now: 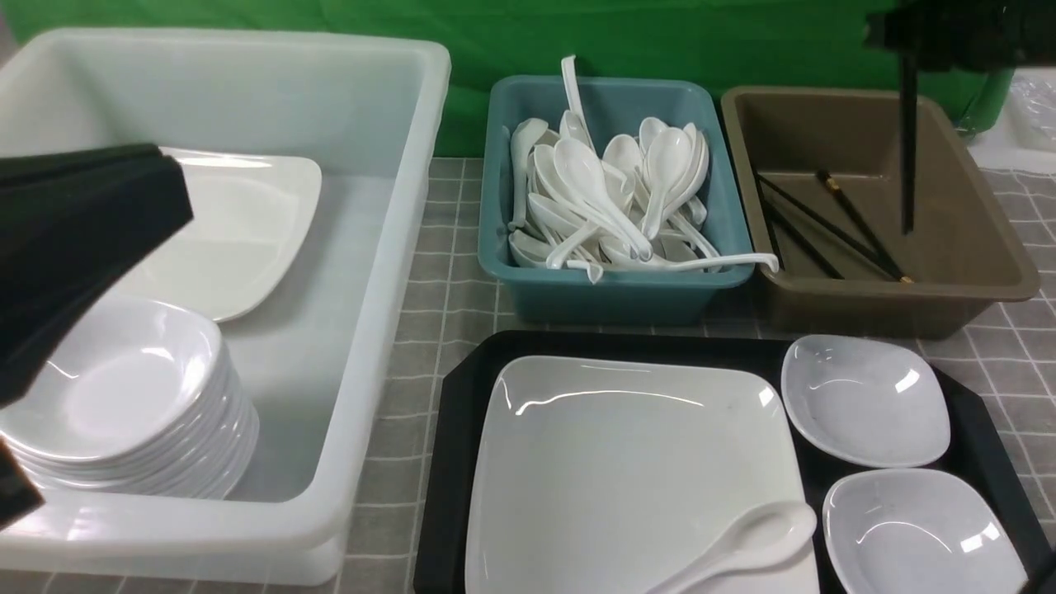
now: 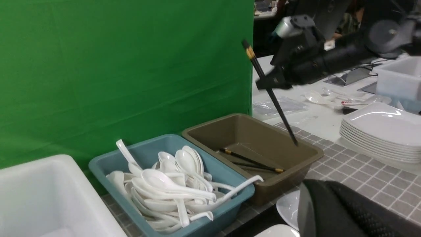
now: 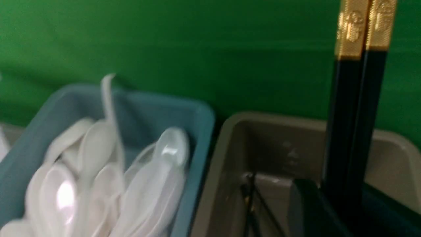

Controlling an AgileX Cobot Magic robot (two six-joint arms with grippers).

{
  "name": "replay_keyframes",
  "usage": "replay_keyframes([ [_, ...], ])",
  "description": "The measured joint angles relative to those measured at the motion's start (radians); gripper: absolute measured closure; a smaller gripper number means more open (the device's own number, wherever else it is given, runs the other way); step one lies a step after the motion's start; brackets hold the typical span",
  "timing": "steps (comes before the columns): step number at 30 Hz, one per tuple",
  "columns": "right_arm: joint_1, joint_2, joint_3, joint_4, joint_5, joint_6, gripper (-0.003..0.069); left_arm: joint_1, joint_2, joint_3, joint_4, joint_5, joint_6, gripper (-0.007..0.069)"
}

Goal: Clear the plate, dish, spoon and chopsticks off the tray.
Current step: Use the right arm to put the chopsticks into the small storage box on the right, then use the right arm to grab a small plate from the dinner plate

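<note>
The black tray [image 1: 462,462] lies at the front. On it are the large white square plate [image 1: 627,462], the white spoon [image 1: 742,540] lying on the plate's near right corner, and two small white dishes [image 1: 865,400] [image 1: 920,532]. My right gripper [image 1: 907,49] is shut on the black chopsticks [image 1: 908,148] and holds them upright above the brown tub [image 1: 973,272]. The chopsticks' gold bands show in the right wrist view [image 3: 355,131]. My left gripper [image 1: 91,346] hangs over the white bin with its jaws shut and nothing between them.
The white bin [image 1: 371,330] at the left holds a stack of bowls [image 1: 124,396] and a square plate [image 1: 239,223]. The teal tub [image 1: 610,289] is full of spoons. Other chopsticks [image 1: 858,223] lie in the brown tub. Stacked plates [image 2: 384,131] stand further right.
</note>
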Motion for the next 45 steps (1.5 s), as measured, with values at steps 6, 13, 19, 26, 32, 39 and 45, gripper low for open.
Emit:
replay_keyframes([
  [6, -0.045, 0.19, -0.096, 0.001, 0.065, 0.017, 0.0377, 0.0, 0.0, 0.0, 0.0, 0.01, 0.0, 0.062],
  [13, -0.061, 0.137, -0.103, -0.031, 0.305, 0.017, 0.0208, 0.0, 0.0, 0.0, 0.014, 0.01, 0.0, 0.062],
  [19, -0.024, -0.05, -0.056, -0.067, 0.605, 0.017, 0.0322, 0.0, 0.0, 0.0, 0.041, 0.015, 0.0, 0.062],
  [26, 0.272, -0.296, 0.44, -0.284, 0.793, 0.123, 0.0276, 0.0, 0.0, 0.0, 0.054, 0.056, 0.0, 0.062],
  [32, 0.446, -0.346, 0.796, -0.352, 0.579, 0.149, 0.0132, 0.0, 0.001, 0.01, 0.056, 0.057, -0.001, 0.062],
  [39, 0.451, -0.316, 0.897, -0.424, 0.407, 0.19, 0.0141, 0.0, 0.002, 0.038, 0.056, 0.061, -0.003, 0.062],
  [45, 0.448, -0.246, 0.894, -0.454, 0.375, 0.2, 0.0197, 0.0, 0.005, 0.041, 0.058, 0.06, -0.003, 0.062],
])
